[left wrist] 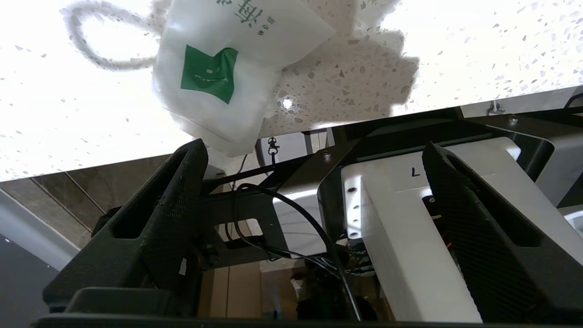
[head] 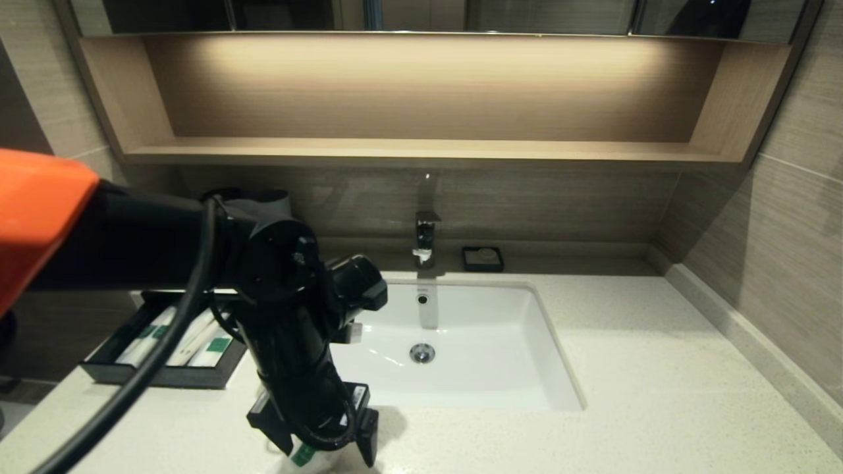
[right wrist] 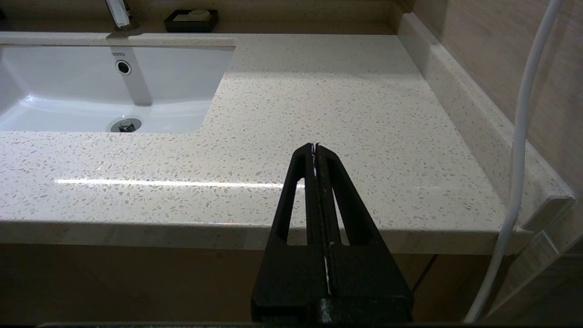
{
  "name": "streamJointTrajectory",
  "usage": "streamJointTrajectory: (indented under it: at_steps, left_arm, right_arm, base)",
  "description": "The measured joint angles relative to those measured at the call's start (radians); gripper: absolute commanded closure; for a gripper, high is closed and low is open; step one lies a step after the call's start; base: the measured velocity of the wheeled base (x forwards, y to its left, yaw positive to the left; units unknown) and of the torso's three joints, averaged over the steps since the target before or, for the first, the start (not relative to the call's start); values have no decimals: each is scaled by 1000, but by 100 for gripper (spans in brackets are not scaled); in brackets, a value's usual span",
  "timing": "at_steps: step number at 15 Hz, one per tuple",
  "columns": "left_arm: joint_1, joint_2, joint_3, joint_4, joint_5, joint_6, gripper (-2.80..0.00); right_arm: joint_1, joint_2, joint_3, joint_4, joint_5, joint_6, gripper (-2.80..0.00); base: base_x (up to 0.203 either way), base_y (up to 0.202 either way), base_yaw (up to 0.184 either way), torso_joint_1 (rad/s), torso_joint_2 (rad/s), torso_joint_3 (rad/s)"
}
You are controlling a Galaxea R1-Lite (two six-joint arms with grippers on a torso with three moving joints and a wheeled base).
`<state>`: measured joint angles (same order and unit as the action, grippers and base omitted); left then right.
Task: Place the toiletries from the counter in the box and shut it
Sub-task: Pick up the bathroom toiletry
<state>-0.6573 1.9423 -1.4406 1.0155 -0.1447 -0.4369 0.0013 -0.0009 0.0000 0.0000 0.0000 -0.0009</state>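
Your left gripper (head: 319, 441), jaws spread wide, hangs over the short sachet (left wrist: 218, 73) on the counter (head: 625, 368) at 7 o'clock of the sink (head: 500, 368). Three long sachets (head: 178, 336) lie in the box (head: 164, 375), drawer open. Right gripper (right wrist: 315, 148) pressed together, parked.

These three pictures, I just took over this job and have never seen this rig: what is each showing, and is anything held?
A two-armed robot stands at a bathroom counter. The wide picture is from its head; the other two look out from each wrist. The left gripper hangs open above a white sachet with a green label, which lies on the counter and is not held. Three slim sachets already lie in the black box's open drawer. The right gripper is shut and empty, at the counter's front edge.
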Motion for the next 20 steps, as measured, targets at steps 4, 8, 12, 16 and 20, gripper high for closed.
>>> streamJointTrajectory:
  at_steps: [4, 8, 12, 16, 20]
  left_arm:
    - [-18, 5, 17, -19, -7, -47, -280]
    - [-19, -4, 59, -89, -2, -49, -280]
    - [-17, -16, 67, -101, 28, -69, -280]
    - [-11, -19, 61, -101, 51, -131, -280]
    - [-11, -15, 55, -107, 53, -264, -280]
  right_arm:
    - [0, 0, 0, 0, 0, 0, 0]
    - [0, 0, 0, 0, 0, 0, 0]
    - [0, 0, 0, 0, 0, 0, 0]
    - [0, 0, 0, 0, 0, -1, 0]
    - [0, 0, 0, 0, 0, 0, 0]
  base:
    - [0, 0, 0, 0, 0, 0]
    - [0, 0, 0, 0, 0, 0]
    - [0, 0, 0, 0, 0, 0]
    - [0, 0, 0, 0, 0, 0]
    - [0, 0, 0, 0, 0, 0]
